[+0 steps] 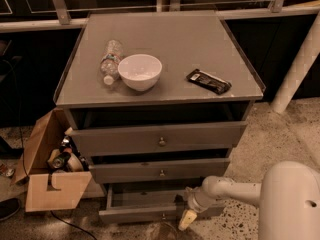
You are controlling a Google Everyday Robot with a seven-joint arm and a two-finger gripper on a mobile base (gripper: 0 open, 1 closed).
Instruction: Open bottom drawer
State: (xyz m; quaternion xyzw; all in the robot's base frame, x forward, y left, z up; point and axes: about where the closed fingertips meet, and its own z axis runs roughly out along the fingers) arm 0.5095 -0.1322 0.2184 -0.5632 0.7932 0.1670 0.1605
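Note:
The bottom drawer (145, 213) is the lowest grey front of the cabinet. It stands pulled out a little, with its grey tray (150, 196) showing and a small brass knob (163, 216) at its centre. My gripper (187, 219) hangs at the end of the white arm (227, 190) in front of the drawer's right half, just right of the knob. One pale finger (186, 219) points down over the drawer front.
A middle drawer (160, 171) and a top drawer (159, 138) sit above. On the cabinet top (165, 79) lie a plastic bottle (110, 60), a white bowl (140, 71) and a dark snack packet (209, 81). An open cardboard box (47, 176) stands at the left. A white post (296, 69) stands at the right.

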